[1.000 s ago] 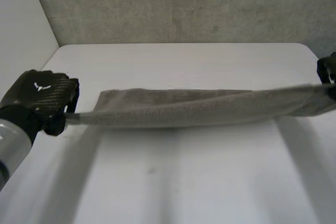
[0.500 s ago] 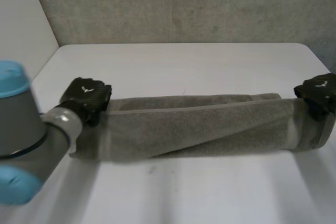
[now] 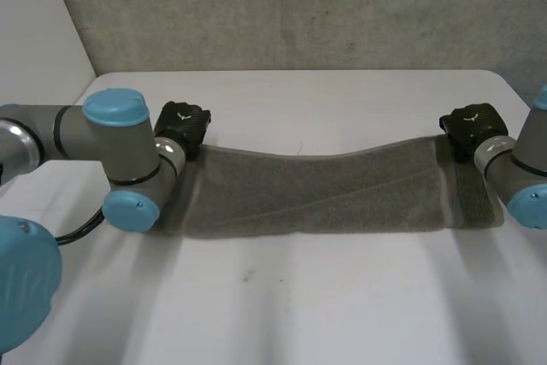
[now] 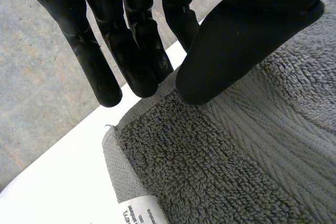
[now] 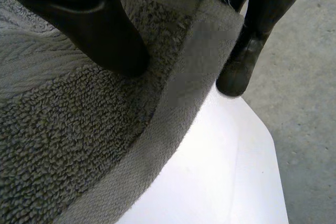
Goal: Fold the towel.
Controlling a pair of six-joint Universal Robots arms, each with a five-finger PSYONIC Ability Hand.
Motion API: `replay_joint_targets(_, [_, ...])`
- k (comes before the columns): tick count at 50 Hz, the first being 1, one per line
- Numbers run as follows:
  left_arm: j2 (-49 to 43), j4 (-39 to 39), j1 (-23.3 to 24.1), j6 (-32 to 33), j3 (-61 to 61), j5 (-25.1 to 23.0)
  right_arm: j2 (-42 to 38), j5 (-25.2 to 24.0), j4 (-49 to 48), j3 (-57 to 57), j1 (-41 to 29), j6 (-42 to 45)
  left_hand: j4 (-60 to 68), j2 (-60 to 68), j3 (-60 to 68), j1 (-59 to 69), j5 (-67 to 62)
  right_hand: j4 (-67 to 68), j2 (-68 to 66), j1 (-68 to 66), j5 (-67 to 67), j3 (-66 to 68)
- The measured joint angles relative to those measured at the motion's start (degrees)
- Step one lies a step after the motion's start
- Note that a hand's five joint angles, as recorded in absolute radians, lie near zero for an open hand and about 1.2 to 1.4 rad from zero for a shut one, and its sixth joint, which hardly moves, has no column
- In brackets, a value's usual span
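A grey towel lies stretched lengthwise across the white table, doubled over into a long band. My left hand is at its far left corner, my right hand at its far right corner. In the left wrist view the thumb presses the towel corner against the straight fingers behind it; a white label sticks out below. In the right wrist view the thumb pinches the towel's hemmed edge against the fingers behind.
A grey wall rises behind the table's far edge and a white panel stands at the left. My left arm lies over the table's left side, my right arm over its right edge.
Both hands have carried the towel's held edge away from the camera toward the far side and lowered it. The towel, earlier lifted and taut, now lies mostly on the table, its far corners still held up.
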State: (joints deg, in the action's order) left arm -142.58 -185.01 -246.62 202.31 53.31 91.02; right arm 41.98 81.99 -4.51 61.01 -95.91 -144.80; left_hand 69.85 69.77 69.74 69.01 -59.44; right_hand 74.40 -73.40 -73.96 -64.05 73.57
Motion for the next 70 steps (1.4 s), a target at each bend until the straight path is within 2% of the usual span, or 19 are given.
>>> replay_joint_targets(2, [-0.9, -0.1, 0.0, 0.0, -1.3, 0.0, -1.0, 0.4, 0.6, -1.1, -0.4, 0.2, 0.0, 0.0, 0.0, 0.0, 0.0, -20.2, 21.2, 20.9, 20.8, -20.7])
replay_joint_targets(3, [-1.0, -0.1, 0.0, 0.0, -1.5, -0.1, -1.2, 0.5, 0.8, -1.3, -0.5, 0.3, 0.0, 0.0, 0.0, 0.0, 0.0, -24.6, 24.6, 25.4, 25.3, -24.0])
replay_joint_targets(4, [-1.2, -0.2, 0.0, -0.1, -1.8, -0.1, -1.5, 0.6, 1.2, -1.7, -0.7, 0.3, -1.3, -1.6, -1.6, -0.7, 0.8, -36.8, 37.4, 36.8, 37.3, -36.3])
replay_joint_targets(5, [-1.3, -0.4, 0.0, -0.1, -1.9, -0.1, -1.6, 0.9, 1.6, -2.0, -0.9, 0.4, -9.6, -9.5, -9.4, -8.9, 8.3, -46.6, 47.5, 46.7, 48.1, -46.3])
replay_joint_targets(6, [-1.3, -0.5, 0.0, -0.1, -1.9, -0.1, -1.6, 1.1, 1.9, -2.2, -1.0, 0.4, -15.5, -15.3, -15.1, -13.2, 14.2, -51.3, 52.9, 52.2, 53.9, -51.0])
replay_joint_targets(8, [-1.1, -1.0, 0.0, -0.3, -1.8, -0.1, -1.4, 2.1, 2.8, -2.7, -1.2, 0.3, -36.3, -36.3, -35.5, -33.6, 36.0, -59.5, 58.9, 59.3, 60.9, -58.9])
replay_joint_targets(10, [-0.9, -1.4, 0.0, -0.4, -1.4, -0.1, -0.6, 3.0, 3.5, -2.9, -1.4, 0.0, -51.5, -51.7, -50.8, -48.7, 51.7, -59.7, 59.1, 60.3, 60.9, -59.3])
replay_joint_targets(11, [-0.5, -1.6, 0.0, -0.5, -1.0, -0.1, 0.3, 3.8, 3.9, -2.9, -1.5, -0.2, -54.9, -54.8, -54.9, -54.6, 53.7, -59.7, 59.1, 60.4, 60.9, -59.3])
replay_joint_targets(18, [4.1, -2.1, -0.1, -0.8, 2.7, 0.1, 8.9, 5.5, 4.4, -0.6, -1.1, -4.0, -59.7, -59.6, -59.5, -58.4, 57.5, -59.7, 59.1, 60.5, 60.9, -59.3])
replay_joint_targets(27, [17.5, -2.2, -0.8, -2.2, 15.1, 2.4, 21.6, 2.4, 6.3, 9.3, -0.3, -9.0, -60.3, -60.2, -60.1, -59.0, 57.8, -59.7, 59.1, 60.6, 60.9, -59.3])
replay_joint_targets(30, [24.2, -2.7, -1.1, -4.6, 21.9, 2.9, 25.5, 0.9, 7.9, 16.0, 0.8, -8.8, -60.3, -60.3, -60.2, -59.1, 57.8, -59.7, 59.1, 60.7, 60.9, -59.3])
replay_joint_targets(38, [33.6, -3.5, -2.1, -12.8, 33.8, 2.9, 30.0, -3.4, 7.5, 31.0, 5.0, -5.9, -60.3, -60.3, -60.2, -59.1, 57.8, -59.7, 59.0, 60.3, 60.8, -59.3])
replay_joint_targets(45, [34.9, -5.8, -3.0, -17.3, 39.4, 2.9, 29.5, -6.8, 1.5, 39.3, 8.5, -4.3, -60.3, -60.3, -60.2, -59.1, 57.8, -53.1, 52.9, 52.4, 51.6, -52.5])
replay_joint_targets(49, [34.7, -8.7, -3.6, -18.3, 42.0, 2.9, 27.7, -8.1, -5.5, 43.0, 9.7, -3.8, -60.3, -60.3, -60.2, -59.1, 57.8, -42.5, 41.5, 42.2, 41.6, -41.6])
replay_joint_targets(55, [34.6, -11.6, -3.9, -18.3, 44.2, 2.9, 25.4, -8.7, -12.9, 44.9, 10.5, -2.9, -60.3, -60.3, -60.2, -59.1, 57.8, -33.3, 32.6, 32.6, 32.8, -32.4])
replay_joint_targets(57, [34.6, -12.7, -3.9, -18.2, 45.0, 2.9, 24.6, -8.8, -14.7, 45.1, 10.9, -2.3, -60.3, -60.3, -60.2, -59.1, 57.8, -24.9, 23.3, 24.2, 24.5, -24.0])
replay_joint_targets(63, [34.9, -14.8, -3.9, -18.0, 46.6, 2.8, 22.9, -8.8, -16.5, 44.5, 12.2, -1.4, -60.3, -60.3, -60.2, -59.1, 57.8, -12.7, 12.2, 11.7, 12.1, -12.0])
replay_joint_targets(67, [35.0, -15.4, -3.9, -18.0, 47.0, 2.8, 21.4, -8.9, -16.4, 43.8, 13.1, -0.5, -60.3, -60.3, -60.2, -59.1, 57.8, 1.5, -2.3, -2.8, -2.8, 2.2])
replay_joint_targets(70, [35.0, -15.5, -3.9, -18.0, 47.1, 2.8, 20.7, -8.9, -16.2, 43.4, 13.5, 0.3, -60.3, -60.3, -60.2, -59.1, 57.8, 2.3, -2.7, -3.1, -3.5, 2.8])
